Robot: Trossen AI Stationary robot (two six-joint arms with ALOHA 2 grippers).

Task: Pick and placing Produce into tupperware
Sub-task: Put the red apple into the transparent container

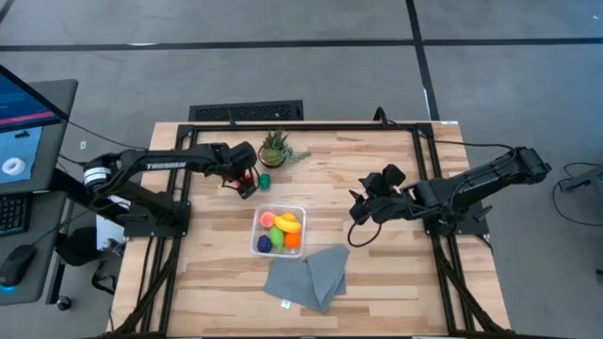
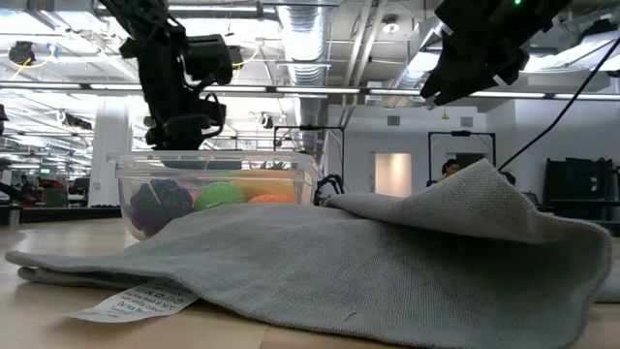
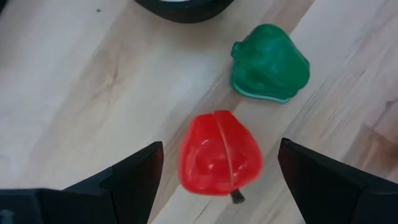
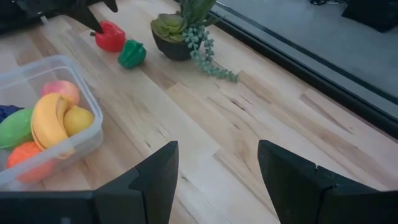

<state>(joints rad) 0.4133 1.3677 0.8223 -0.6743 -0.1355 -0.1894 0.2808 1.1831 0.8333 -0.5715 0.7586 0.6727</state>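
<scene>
Wooden table [image 1: 377, 273] holds the tub [image 1: 258, 247], mostly filled. Two are left: a red fruit [image 3: 219, 154] between the left gripper's [image 3: 221, 171] open fingers, a green pepper [image 3: 270, 62] just beyond. Right gripper [image 4: 217, 171] waits, open, empty.

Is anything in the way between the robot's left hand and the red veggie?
No. The left hand is open right over the red veggie, one finger on each side with bare table between. The green pepper sits beside it, apart and outside the fingers.

Left gripper [image 1: 247, 185]: upper centre-left of high view, arm extended rightward, fingers parted. Right gripper [image 1: 359, 209]: centre-right, arm extended leftward, fingers parted, empty.
</scene>
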